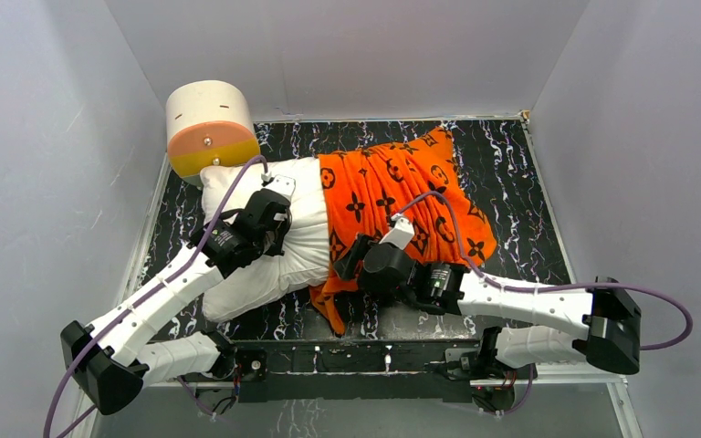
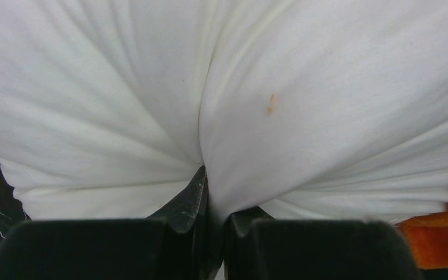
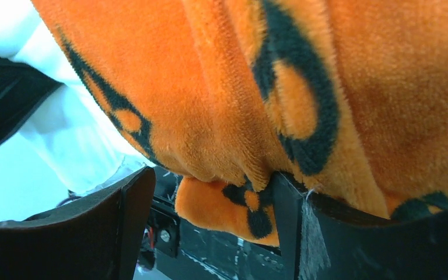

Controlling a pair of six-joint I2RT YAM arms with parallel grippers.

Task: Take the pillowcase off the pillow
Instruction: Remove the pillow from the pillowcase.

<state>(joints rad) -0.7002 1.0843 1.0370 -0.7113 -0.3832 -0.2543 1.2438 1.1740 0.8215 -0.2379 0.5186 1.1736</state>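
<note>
plump white fabric pillow [image 1: 265, 265] mid-frame | orange plush pillowcase [image 1: 392, 196] over its right half | my left pincer [image 2: 213, 216] on pillow | cream-and-orange cylinder [image 1: 210, 128] upper left

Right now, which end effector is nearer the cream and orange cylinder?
Left. The left end effector pinches the pillow near the cylinder; the right end effector is farther, at the near edge of the pillowcase.
</note>
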